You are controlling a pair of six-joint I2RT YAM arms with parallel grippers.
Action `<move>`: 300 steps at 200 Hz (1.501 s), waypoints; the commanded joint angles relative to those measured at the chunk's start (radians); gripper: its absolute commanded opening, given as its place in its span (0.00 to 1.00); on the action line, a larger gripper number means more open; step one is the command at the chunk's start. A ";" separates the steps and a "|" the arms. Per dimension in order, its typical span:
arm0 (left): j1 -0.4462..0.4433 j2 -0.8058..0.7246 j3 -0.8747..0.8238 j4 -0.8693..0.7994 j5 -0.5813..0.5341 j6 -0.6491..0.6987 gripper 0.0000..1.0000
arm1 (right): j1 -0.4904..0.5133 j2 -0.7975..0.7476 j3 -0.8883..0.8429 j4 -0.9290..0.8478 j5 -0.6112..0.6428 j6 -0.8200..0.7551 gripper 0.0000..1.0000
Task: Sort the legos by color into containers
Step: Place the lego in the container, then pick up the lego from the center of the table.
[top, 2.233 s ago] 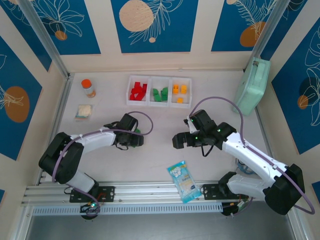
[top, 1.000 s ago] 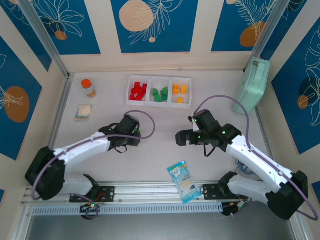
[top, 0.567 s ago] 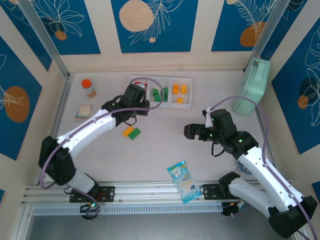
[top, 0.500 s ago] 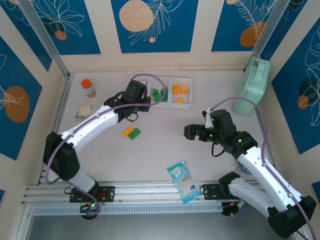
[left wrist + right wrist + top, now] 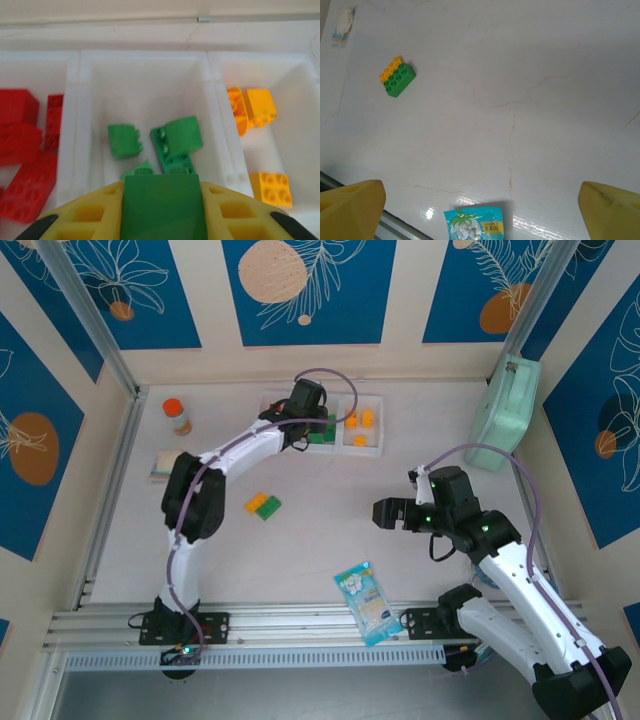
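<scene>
The green brick (image 5: 163,210), clamped in the jaws of the left gripper (image 5: 316,428), is held over the middle bin (image 5: 145,85); it is best released low and centred, clear of the dividing walls. Its long axis seems laid along the jaws, toward the bin's far wall, smooth face up. The jaws of the right gripper (image 5: 386,512) are held apart over the worktop (image 5: 520,75).

Held green lego (image 5: 162,210): smooth plastic, soft gloss, like the other legos (image 5: 257,107). Bins (image 5: 75,100): white plastic, satin, faintly translucent. Counter (image 5: 520,75): pale, smooth, hairline veins, sheen near packet (image 5: 472,227). Packet: glossy printed film. Rail (image 5: 300,625): ribbed bare metal. Case (image 5: 505,410): matt mint plastic.
</scene>
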 commanded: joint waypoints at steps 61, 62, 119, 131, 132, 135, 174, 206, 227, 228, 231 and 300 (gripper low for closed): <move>0.018 0.236 0.324 -0.114 -0.062 -0.080 0.49 | -0.009 -0.038 0.039 -0.085 -0.074 -0.016 0.99; 0.018 0.237 0.324 -0.114 -0.061 -0.082 0.49 | -0.008 -0.038 0.040 -0.086 -0.074 -0.015 0.99; 0.029 0.044 0.097 -0.071 -0.014 0.029 0.74 | -0.009 -0.091 0.032 -0.091 -0.049 0.008 0.99; 0.033 -0.048 -0.023 -0.027 0.019 0.052 0.75 | -0.010 -0.094 0.032 -0.095 -0.038 0.011 0.99; 0.033 -0.056 -0.035 -0.026 0.017 0.053 0.76 | -0.010 -0.094 0.032 -0.095 -0.037 0.011 0.99; 0.033 -0.076 -0.064 -0.023 0.013 0.055 0.77 | -0.010 -0.094 0.032 -0.094 -0.035 0.013 0.99; 0.034 -0.317 -0.359 -0.072 -0.026 0.086 0.91 | -0.011 -0.094 0.034 -0.096 -0.047 0.020 0.99; 0.034 -0.457 -0.571 -0.122 0.010 0.100 0.94 | -0.009 -0.107 0.025 -0.100 -0.079 0.038 0.99; 0.034 -0.513 -0.693 -0.137 0.056 0.106 0.95 | -0.005 -0.112 0.022 -0.101 -0.096 0.039 0.99; 0.033 -0.515 -0.696 -0.137 0.059 0.106 0.95 | -0.005 -0.112 0.022 -0.102 -0.096 0.038 0.99; 0.035 -0.521 -0.715 -0.133 0.067 0.106 0.94 | -0.003 -0.112 0.024 -0.102 -0.098 0.038 0.99; 0.028 -0.484 -0.889 -0.044 0.237 0.041 0.75 | 0.037 -0.070 0.040 -0.125 -0.152 0.058 0.99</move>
